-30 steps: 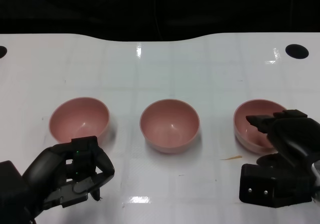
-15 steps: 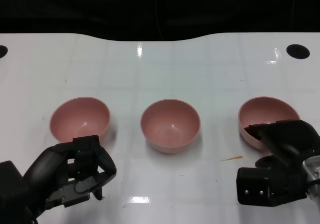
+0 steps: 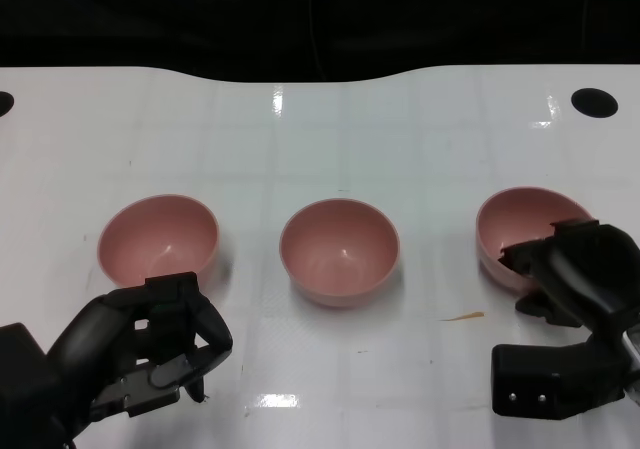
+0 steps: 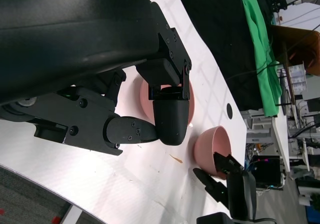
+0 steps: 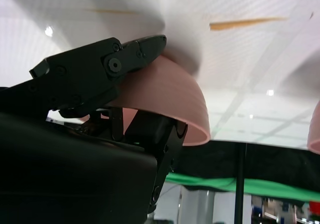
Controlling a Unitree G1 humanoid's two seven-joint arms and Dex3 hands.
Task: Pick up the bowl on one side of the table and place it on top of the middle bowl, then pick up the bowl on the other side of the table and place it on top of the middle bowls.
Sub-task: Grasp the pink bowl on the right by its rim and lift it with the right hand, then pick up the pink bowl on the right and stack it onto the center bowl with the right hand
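Observation:
Three pink bowls stand in a row across the white table. The left bowl (image 3: 158, 235) and the middle bowl (image 3: 340, 249) rest upright. My right hand (image 3: 572, 281) grips the near rim of the right bowl (image 3: 528, 225), which still stands on the table. In the right wrist view, black fingers (image 5: 120, 59) lie over the outside of the right bowl (image 5: 167, 102) and another reaches inside its rim. My left hand (image 3: 145, 347) sits just in front of the left bowl with fingers curled in and nothing in them. The left wrist view shows its fingers (image 4: 167, 116) closed together.
A thin orange sliver (image 3: 462, 317) lies on the table between the middle and right bowls. A black hole (image 3: 593, 101) marks the table's far right corner. Black cloth runs along the table's far edge (image 3: 320, 73).
My right hand has closed on the right bowl's near rim and drawn back. The bowl has shifted slightly on the table. The left hand has hardly moved.

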